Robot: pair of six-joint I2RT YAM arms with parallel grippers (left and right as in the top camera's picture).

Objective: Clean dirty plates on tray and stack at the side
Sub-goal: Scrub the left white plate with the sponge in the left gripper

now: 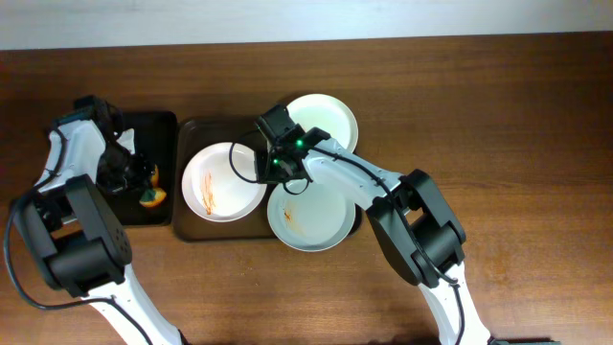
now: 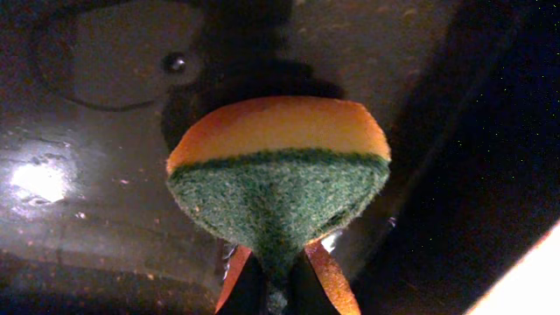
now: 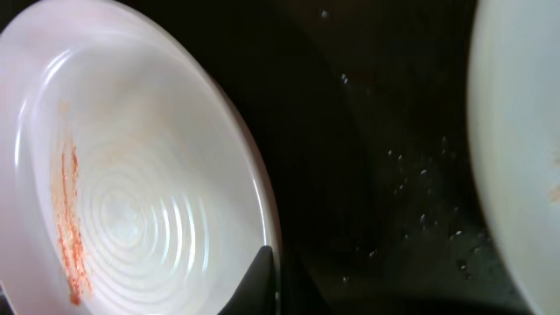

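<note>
Only the left wrist view shows left tool [image 2: 280, 282] pinching sponge [image 2: 278, 171]; right tool [image 1: 276, 171] is shut at a plate's rim.

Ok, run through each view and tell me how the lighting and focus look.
Overhead: even light, sharp, wood grain of the table clear. Left wrist: dim, only the sponge well lit, a glare patch on the shiny black tray, blown-out corner lower right. Right wrist: the plate is washed out and soft, the dark tray nearly black with glinting specks.

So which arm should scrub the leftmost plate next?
Left. Left end effector grips the sponge beside that plate; right end effector sits at its rim without one.
</note>
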